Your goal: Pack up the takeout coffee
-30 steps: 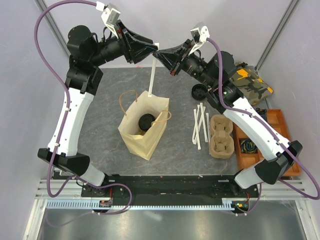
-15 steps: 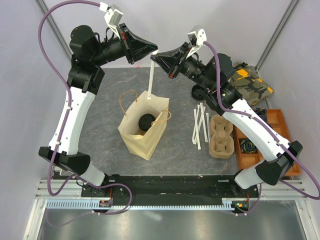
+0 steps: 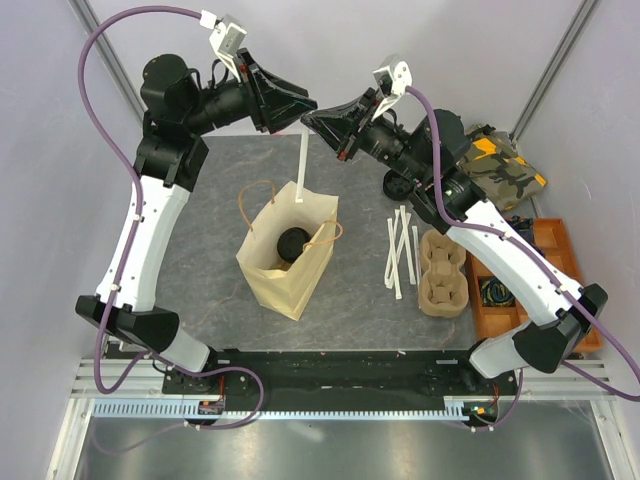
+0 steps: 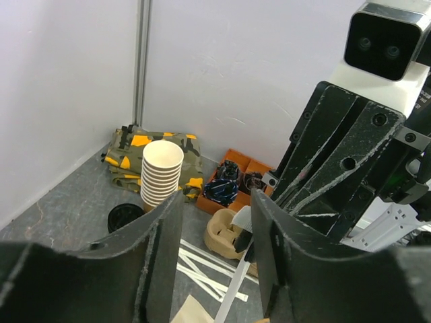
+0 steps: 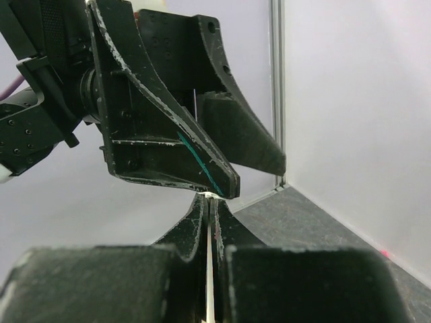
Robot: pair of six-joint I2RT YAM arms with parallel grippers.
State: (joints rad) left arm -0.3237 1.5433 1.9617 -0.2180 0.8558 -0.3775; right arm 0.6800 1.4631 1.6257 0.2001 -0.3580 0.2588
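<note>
The takeout coffee, a cup with a black lid (image 3: 291, 243), stands inside the open brown paper bag (image 3: 272, 282) mid-table. My right gripper (image 3: 310, 119) is shut on the top of a white paper-wrapped straw (image 3: 302, 165), which hangs down with its lower end at the bag's back rim. In the right wrist view the straw (image 5: 209, 269) runs between the closed fingers of that gripper (image 5: 209, 200). My left gripper (image 3: 306, 105) is open, its fingers close to the right gripper's tip. In the left wrist view the straw (image 4: 236, 296) hangs beyond the fingers of the left gripper (image 4: 217, 202).
Loose wrapped straws (image 3: 402, 255) and a pulp cup carrier (image 3: 442, 272) lie right of the bag. An orange tray (image 3: 560, 260), a camouflage cloth (image 3: 505, 165) and black lids (image 3: 397, 184) are at the right. A stack of lidless cups (image 4: 161, 171) stands by the cloth.
My left gripper and my right gripper have hardly moved, and the tips still meet above the bag. The straw stays held and hanging.
</note>
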